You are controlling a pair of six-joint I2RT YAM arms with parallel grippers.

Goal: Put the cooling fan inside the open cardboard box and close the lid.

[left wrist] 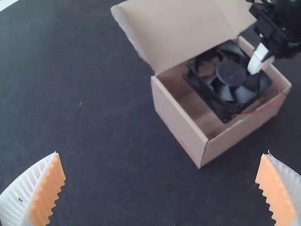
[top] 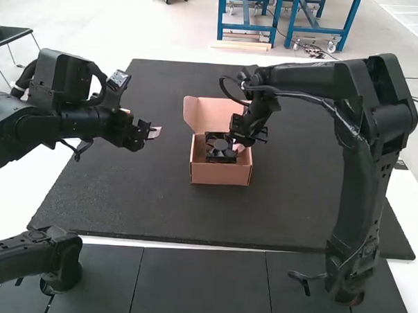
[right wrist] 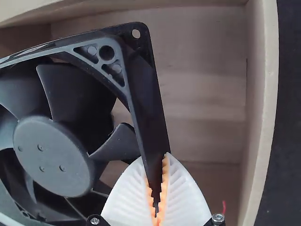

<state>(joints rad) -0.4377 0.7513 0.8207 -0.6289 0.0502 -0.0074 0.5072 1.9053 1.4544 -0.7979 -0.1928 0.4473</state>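
We find no text, label, number or sign that we can read. The cardboard box (left wrist: 176, 117) shows bare brown walls, and the hub of the cooling fan (left wrist: 229, 75) is plain black.

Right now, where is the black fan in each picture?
High view: the fan leans inside the cardboard box, under the right pincer.
Left wrist view: the fan sits tilted in the box, that pincer's white finger on its rim.
Right wrist view: the fan is close up, its frame pinched between that pincer's fingers.
Shared landmark: the cardboard box around it.
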